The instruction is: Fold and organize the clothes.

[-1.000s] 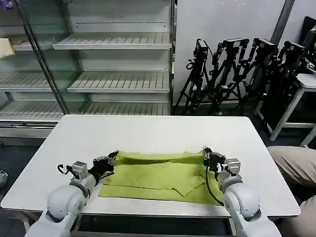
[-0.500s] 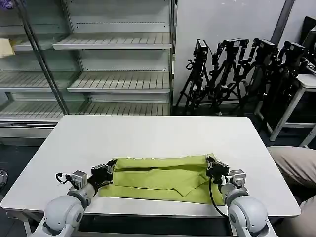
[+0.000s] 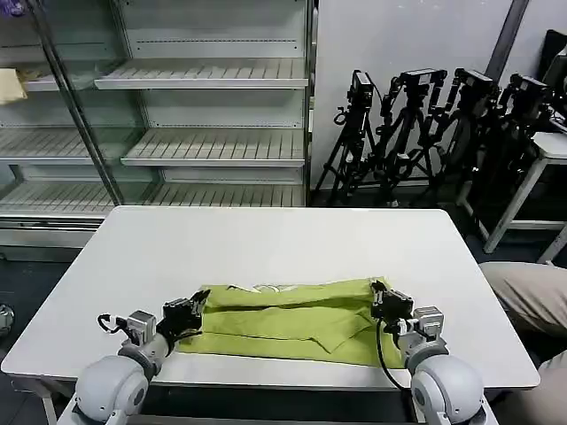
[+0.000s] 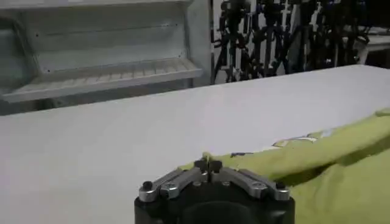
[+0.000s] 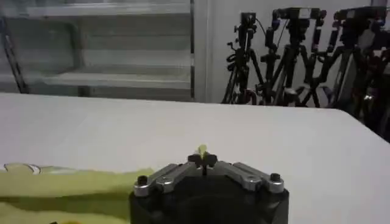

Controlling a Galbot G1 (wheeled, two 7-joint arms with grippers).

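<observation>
Head view has the left claw (image 3: 194, 305) clenched on the left end of the lime-green T-shirt (image 3: 292, 320), and the right claw (image 3: 379, 296) pinching the right end. Each wrist view shows fingertips pressed together with a scrap of green cloth between them. The shirt lies folded in a long band across the near part of the white worktop (image 3: 266, 239). Compared with a second ago, both claws have drawn nearer the robot, dragging the far edge over so the band is narrower. Empty shelving (image 3: 177, 133) and tripods (image 3: 425, 133) stand beyond the worktop.
</observation>
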